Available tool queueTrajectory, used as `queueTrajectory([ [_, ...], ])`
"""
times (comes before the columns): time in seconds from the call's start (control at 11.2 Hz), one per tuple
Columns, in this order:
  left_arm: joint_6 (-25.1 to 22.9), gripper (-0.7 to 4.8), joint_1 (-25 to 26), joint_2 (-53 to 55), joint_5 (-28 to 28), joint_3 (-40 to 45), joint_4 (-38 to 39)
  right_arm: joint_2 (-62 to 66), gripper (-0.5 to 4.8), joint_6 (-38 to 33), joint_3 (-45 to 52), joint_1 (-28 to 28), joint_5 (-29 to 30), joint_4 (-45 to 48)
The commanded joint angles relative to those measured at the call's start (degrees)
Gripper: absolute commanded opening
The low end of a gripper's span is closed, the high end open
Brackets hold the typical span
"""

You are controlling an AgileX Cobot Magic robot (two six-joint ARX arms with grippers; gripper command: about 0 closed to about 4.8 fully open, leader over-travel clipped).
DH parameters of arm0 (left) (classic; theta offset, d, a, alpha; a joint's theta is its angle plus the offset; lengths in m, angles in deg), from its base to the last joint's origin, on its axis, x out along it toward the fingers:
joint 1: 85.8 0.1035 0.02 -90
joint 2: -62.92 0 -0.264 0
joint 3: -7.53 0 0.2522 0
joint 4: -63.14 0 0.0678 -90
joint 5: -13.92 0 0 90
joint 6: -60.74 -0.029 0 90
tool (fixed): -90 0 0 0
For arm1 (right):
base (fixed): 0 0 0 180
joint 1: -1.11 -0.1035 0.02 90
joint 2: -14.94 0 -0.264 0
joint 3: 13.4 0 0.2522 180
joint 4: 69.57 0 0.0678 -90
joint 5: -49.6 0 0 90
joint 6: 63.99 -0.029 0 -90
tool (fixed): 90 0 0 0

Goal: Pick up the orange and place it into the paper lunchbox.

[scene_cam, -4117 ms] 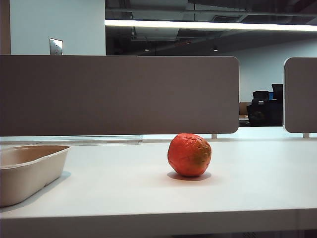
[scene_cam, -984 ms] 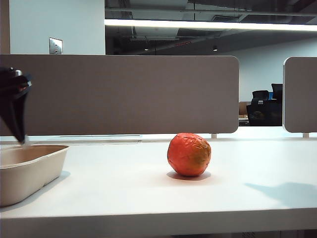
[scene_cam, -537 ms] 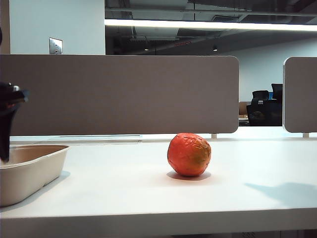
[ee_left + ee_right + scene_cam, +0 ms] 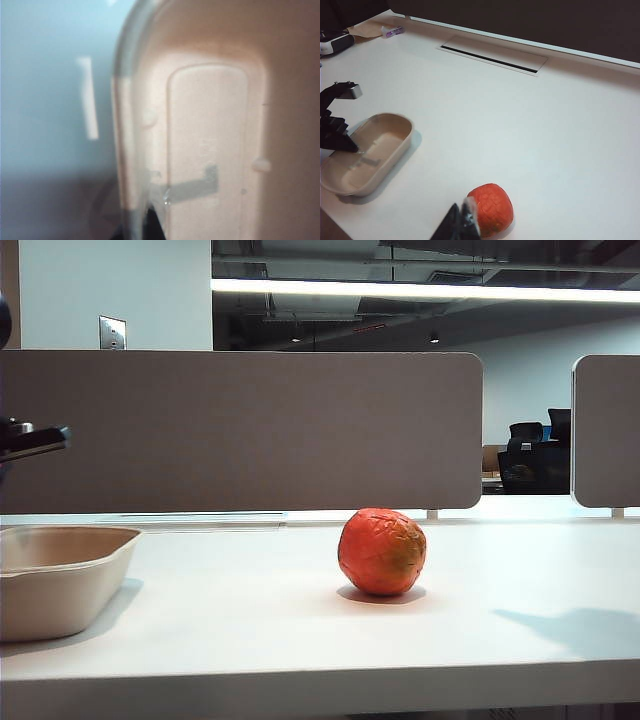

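Note:
The orange, reddish and wrinkled, rests alone on the white table, well to the right of the paper lunchbox. My left gripper is shut on the lunchbox's near rim, one dark finger inside the beige tray and one outside. The right wrist view shows that left gripper pinching the lunchbox at its long side. My right gripper is shut and holds nothing. It hangs high above the table without gripping the orange. In the exterior view only a black part of the left arm shows.
Grey partition panels stand along the table's far side. A cable slot lies in the table top near them. Small items sit at a far corner. The right arm's shadow falls on the table's right part.
My left gripper has sunk at the lunchbox's long side and closed on its rim. The lunchbox has shifted and tipped slightly. The orange has not moved, but the right gripper has risen.

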Motion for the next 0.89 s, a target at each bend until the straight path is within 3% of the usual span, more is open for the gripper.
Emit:
queueTrajectory([
  [0.09,2.7,-0.06,-0.9,0.0,0.2,-0.1,-4.9,-0.2,-0.01,0.2,-0.4,0.0,0.1,1.0],
  [0.18,5.3,-0.06,-2.0,0.1,1.1,-0.1,-10.3,-0.2,-0.01,0.2,-0.4,0.0,0.1,1.0],
  [0.63,5.6,-0.06,-3.5,1.9,1.1,-0.2,-12.3,-0.2,-0.01,0.2,-0.4,0.0,0.1,0.9],
  [0.89,8.6,-0.06,-6.0,5.8,1.3,-0.2,-15.4,-0.2,-0.01,0.2,-0.4,0.0,0.4,1.0],
])
